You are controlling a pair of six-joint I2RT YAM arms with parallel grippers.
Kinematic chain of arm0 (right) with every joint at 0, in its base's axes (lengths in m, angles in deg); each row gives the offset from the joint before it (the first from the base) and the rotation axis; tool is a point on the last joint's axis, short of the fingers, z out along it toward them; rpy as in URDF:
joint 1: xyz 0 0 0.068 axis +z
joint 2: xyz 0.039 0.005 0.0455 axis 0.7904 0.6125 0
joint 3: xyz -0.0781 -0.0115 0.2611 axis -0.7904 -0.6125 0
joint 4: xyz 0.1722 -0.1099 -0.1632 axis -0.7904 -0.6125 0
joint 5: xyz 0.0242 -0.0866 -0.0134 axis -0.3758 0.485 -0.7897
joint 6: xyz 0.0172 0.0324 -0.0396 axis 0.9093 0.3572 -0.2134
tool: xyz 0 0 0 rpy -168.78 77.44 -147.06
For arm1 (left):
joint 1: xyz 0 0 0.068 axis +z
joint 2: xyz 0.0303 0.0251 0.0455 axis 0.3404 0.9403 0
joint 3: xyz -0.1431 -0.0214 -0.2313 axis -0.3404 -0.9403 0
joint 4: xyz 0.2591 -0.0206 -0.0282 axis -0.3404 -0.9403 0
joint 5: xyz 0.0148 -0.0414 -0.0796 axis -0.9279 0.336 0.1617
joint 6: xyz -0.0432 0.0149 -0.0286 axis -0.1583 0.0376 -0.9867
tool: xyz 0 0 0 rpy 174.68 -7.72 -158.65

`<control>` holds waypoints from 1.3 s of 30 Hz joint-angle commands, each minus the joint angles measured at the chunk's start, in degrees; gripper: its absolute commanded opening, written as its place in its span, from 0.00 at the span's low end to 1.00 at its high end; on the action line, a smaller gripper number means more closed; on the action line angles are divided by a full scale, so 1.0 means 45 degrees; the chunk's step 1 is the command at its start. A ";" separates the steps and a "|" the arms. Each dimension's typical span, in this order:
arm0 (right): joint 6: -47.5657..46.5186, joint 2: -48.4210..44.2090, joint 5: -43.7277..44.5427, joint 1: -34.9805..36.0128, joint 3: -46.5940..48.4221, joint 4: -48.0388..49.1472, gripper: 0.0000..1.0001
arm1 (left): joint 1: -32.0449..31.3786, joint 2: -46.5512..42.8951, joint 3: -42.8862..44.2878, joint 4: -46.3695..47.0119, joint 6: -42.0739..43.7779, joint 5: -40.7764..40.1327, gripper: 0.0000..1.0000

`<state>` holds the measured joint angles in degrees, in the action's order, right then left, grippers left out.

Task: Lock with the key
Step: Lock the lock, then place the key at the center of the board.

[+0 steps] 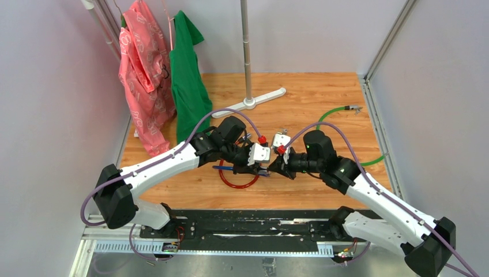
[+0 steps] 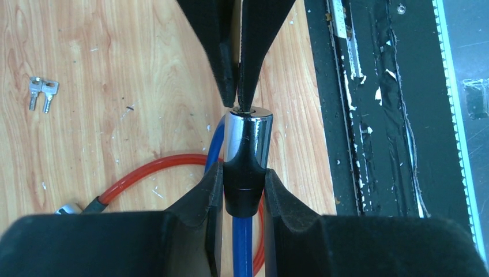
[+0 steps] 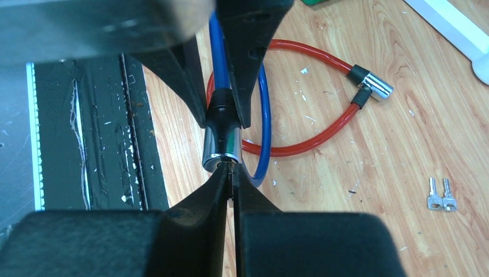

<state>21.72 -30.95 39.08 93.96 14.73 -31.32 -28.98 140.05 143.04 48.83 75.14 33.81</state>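
One tiny, stiff, slippery key (image 2: 245,108), best pinched at its bow, seems held by right gripper (image 3: 232,173); lock (image 2: 248,135) is clamped by left gripper (image 2: 242,174).

I can barely see the key (image 2: 244,108), a sliver touching the chrome end face of the black-collared lock (image 2: 247,151).

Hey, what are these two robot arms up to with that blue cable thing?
The left arm's fingers grip the black collar of a blue cable lock. The right arm's fingers are pinched shut right at the face of the lock's shiny metal end, where a key would go in. Any key there is hidden between them. A red cable lock and two spare keys lie untouched on the wooden table.
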 commanded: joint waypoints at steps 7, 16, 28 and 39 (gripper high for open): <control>-0.1530 0.0207 -0.0186 -0.0146 0.0324 -0.1412 0.00 | 0.0082 0.0230 -0.0338 -0.0836 0.0321 -0.0963 0.00; -0.2626 -0.0438 0.0133 -0.0143 0.0347 -0.2362 0.00 | 0.0092 0.0234 -0.0501 -0.0996 0.0609 -0.1104 0.00; -0.2711 -0.0966 0.1103 -0.0171 0.0660 -0.3478 0.00 | 0.0094 0.0159 -0.1073 -0.1649 0.1014 -0.1572 0.00; -0.3199 -0.1279 0.1453 -0.0178 0.0687 -0.4146 0.00 | 0.0121 0.0211 -0.1461 -0.1725 0.0953 -0.2118 0.00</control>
<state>9.72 -34.19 40.87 93.96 16.63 -41.09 -30.33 140.03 140.52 54.84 77.96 34.97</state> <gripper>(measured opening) 0.010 0.238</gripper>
